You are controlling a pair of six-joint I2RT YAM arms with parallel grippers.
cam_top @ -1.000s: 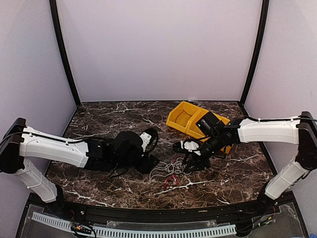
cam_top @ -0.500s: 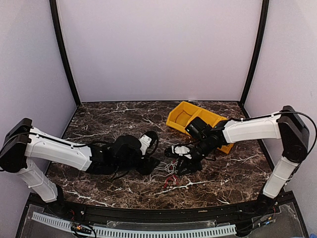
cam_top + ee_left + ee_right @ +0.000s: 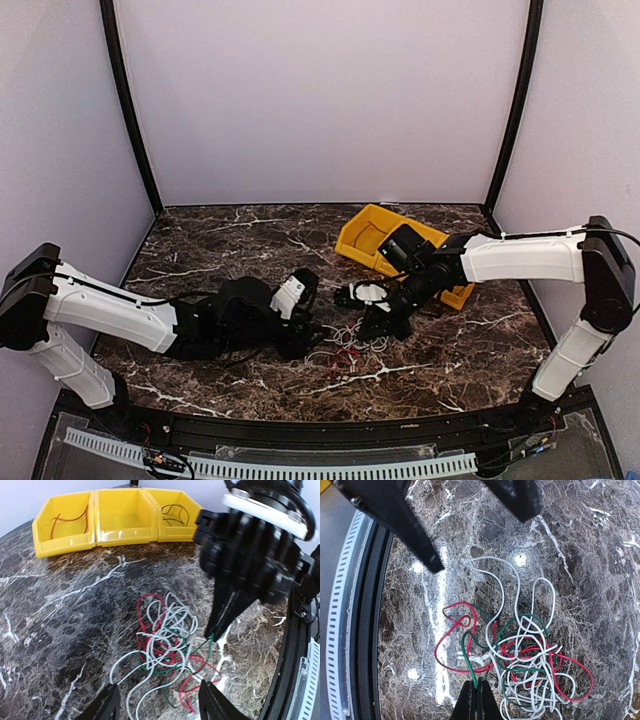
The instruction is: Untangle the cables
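Pinched fully together, the right gripper (image 3: 477,700) has its two slim black fingers clamped on a bend of a green wire (image 3: 474,676) that leads out of the cables (image 3: 525,660). The left gripper (image 3: 159,702) stands wide apart and grips nothing, its blunt black fingertips set low on either side of the tangle's near edge. The cables lie loose on the table (image 3: 220,240), in its near middle between the two grippers, apart from the yellow bin (image 3: 120,537) that sits farther back toward the right. The tabletop is a dark brown marble pattern shot through with white veins, polished enough to throw back small bright spots of the lights. Pale lilac walls close the space on three sides, with black posts (image 3: 125,100) running up the back corners. A black rail (image 3: 300,425) borders the table's near edge, and a white slotted strip (image 3: 270,465) runs just in front of it. The tangle is made of thin, flexible strands in white, red and green, looped and crossed over one another in soft curves, the white ones thickest in the knot and a few red loops spreading outward. The bin is smooth moulded plastic with three open compartments side by side; a red strand (image 3: 70,520) curls in one end compartment and a black strand (image 3: 175,515) in the other. Both arms wear glossy white shells over black jointed parts.
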